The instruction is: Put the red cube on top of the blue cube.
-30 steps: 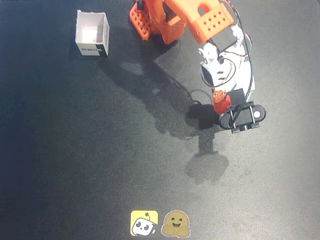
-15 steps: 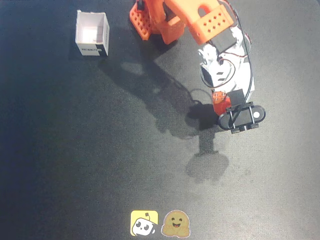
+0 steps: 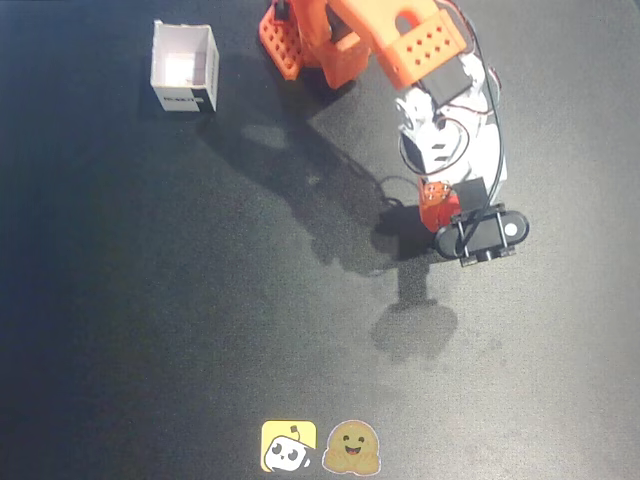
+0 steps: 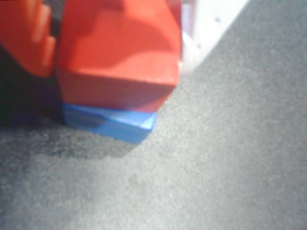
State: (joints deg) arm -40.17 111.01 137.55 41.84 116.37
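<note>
While blur hides contact, the pincer [image 4: 115,52] seemingly grips the red cube [image 4: 120,62] atop the blue cube [image 4: 115,124].

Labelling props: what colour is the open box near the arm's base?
White box; clearest in the overhead view.

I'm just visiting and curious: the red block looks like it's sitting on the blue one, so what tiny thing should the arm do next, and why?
Probably open the fingers gently. In the wrist view the red cube sits on the blue cube, turned slightly askew, with the fingers apparently clamping it. Releasing before lifting should leave the stack intact.
</note>
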